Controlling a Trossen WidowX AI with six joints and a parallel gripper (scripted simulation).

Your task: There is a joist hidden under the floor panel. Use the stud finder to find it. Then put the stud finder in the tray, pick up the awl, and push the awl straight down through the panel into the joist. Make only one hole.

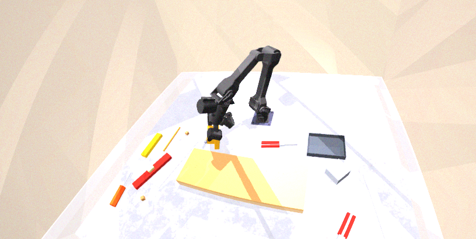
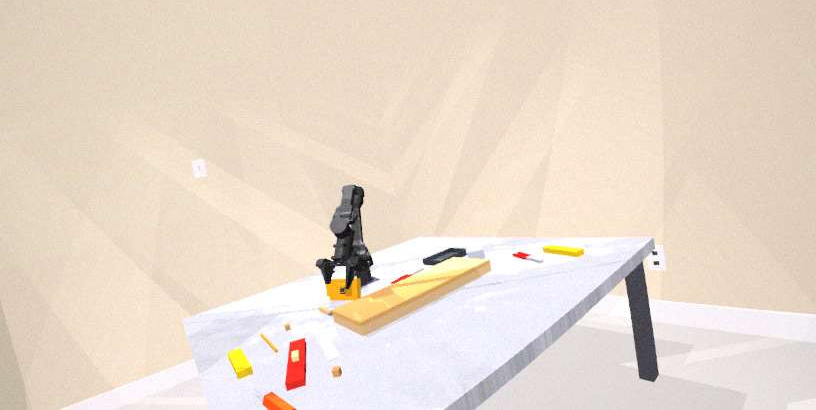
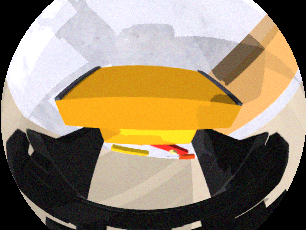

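Observation:
My gripper (image 1: 213, 138) (image 2: 343, 280) (image 3: 148, 124) is shut on the orange stud finder (image 1: 213, 143) (image 2: 339, 290) (image 3: 149, 98) and holds it low at the far left corner of the pale yellow floor panel (image 1: 203, 177) (image 2: 411, 292) (image 3: 282, 78). A darker orange band (image 1: 247, 181) crosses the panel's top. The awl (image 1: 270, 144) (image 2: 402, 278), with a red handle and a thin metal shaft, lies on the table behind the panel. The dark grey tray (image 1: 325, 156) (image 2: 444, 256) stands empty to the right of the awl.
Left of the panel lie a red level (image 1: 151, 170) (image 2: 295, 362), a yellow block (image 1: 151, 144) (image 2: 240, 363), an orange tool (image 1: 117, 196), a thin orange stick (image 1: 171, 139) and small cubes. A grey wedge (image 1: 337, 176) and two red sticks (image 1: 346, 225) lie right.

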